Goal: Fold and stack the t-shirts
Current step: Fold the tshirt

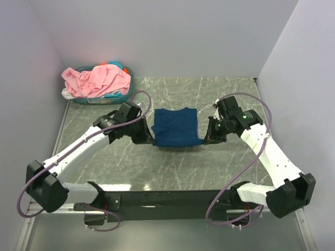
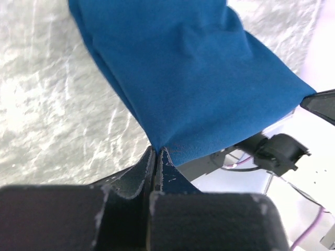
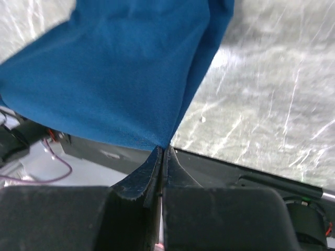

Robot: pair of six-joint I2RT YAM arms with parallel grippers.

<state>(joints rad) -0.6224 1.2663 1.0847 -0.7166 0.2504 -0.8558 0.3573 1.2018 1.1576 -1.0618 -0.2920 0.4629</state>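
Left gripper (image 2: 156, 152): pinched shut on the near-left corner of the navy t-shirt (image 1: 176, 127).
Right gripper (image 3: 163, 150): clamped likewise on the near-right corner.
Table (image 1: 178, 170): shirt lies mid-table, between both arms.
Shirt axis: near edge spans claw to claw; the body runs straight away from them (a forward fold, I judge).
Pink t-shirt (image 1: 99, 78): heaped in the basket (image 1: 127, 83), far left.

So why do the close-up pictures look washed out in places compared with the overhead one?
Top external: even, soft light, the blue shirt sharp. Left wrist: the marble table glares white, and the black fingers lose detail in shadow. Right wrist: bright streaks on the marble, fingers equally dark.
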